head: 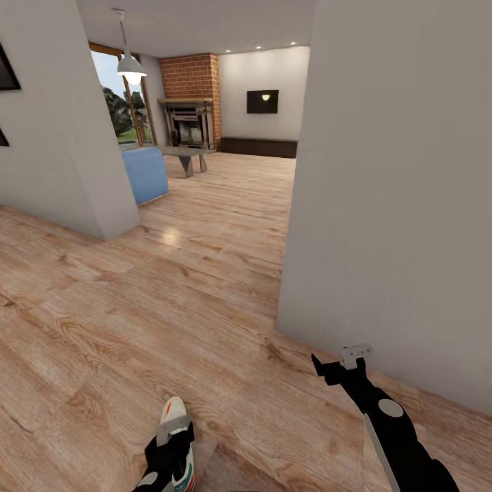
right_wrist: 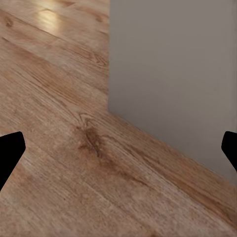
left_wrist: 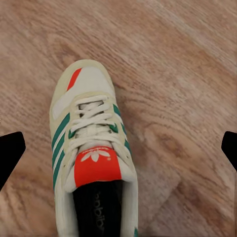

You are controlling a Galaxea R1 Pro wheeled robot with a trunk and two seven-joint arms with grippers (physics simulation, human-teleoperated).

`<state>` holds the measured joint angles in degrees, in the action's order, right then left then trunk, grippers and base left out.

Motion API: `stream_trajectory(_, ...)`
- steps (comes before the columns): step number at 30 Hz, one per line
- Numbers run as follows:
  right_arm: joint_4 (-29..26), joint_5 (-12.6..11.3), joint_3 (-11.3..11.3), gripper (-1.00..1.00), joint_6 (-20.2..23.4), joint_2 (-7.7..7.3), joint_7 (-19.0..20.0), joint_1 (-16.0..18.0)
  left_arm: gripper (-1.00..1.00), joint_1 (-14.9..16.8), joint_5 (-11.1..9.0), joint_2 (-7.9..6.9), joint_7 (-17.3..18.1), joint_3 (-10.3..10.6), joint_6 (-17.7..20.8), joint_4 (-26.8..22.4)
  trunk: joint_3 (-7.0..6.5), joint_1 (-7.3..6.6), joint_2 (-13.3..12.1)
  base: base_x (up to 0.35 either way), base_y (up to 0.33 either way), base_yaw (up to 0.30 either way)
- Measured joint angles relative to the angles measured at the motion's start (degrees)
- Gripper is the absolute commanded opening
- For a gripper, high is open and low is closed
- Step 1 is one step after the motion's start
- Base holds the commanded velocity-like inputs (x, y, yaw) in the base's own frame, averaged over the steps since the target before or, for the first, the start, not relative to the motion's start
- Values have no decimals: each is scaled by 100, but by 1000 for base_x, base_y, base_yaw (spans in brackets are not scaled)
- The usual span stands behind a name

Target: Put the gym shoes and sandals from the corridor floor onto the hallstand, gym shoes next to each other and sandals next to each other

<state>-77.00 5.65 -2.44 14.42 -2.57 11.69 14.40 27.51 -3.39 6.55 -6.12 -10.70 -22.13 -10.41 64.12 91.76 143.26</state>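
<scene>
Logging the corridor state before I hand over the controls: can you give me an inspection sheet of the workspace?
Surface: corridor floor, light wood-grain planks.
Job's things: one gym shoe under the left gripper; it is not gripped but on the floor.
Clutter: nothing seen.
Grippers: left gripper open, fingertips wide either side of the shoe; right gripper open, holding nothing, over bare floor near a grey wall.
Cables: nothing seen.
Surroundings: brick fireplace, blue sofa, pendant lamp, window.
</scene>
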Motion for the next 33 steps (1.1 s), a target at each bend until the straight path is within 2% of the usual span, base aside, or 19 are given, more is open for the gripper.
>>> stream_trajectory(6, -6, 0, 0, 100, 0, 1, 0, 0, 100, -2, -24, 95, -194, 4, -34, 0, 0, 0, 0, 0, 0, -1)
stream_trajectory(17, -7, -2, -2, 100, 0, 1, 0, 0, 100, -7, -42, 116, -240, 5, -42, 0, 15, 0, 0, 0, 0, 0)
stream_trajectory(33, -7, 0, -6, 100, 0, 1, 0, 0, 100, -6, -44, 108, -241, 0, -42, 3, 505, 42, 21, 0, 0, 0)
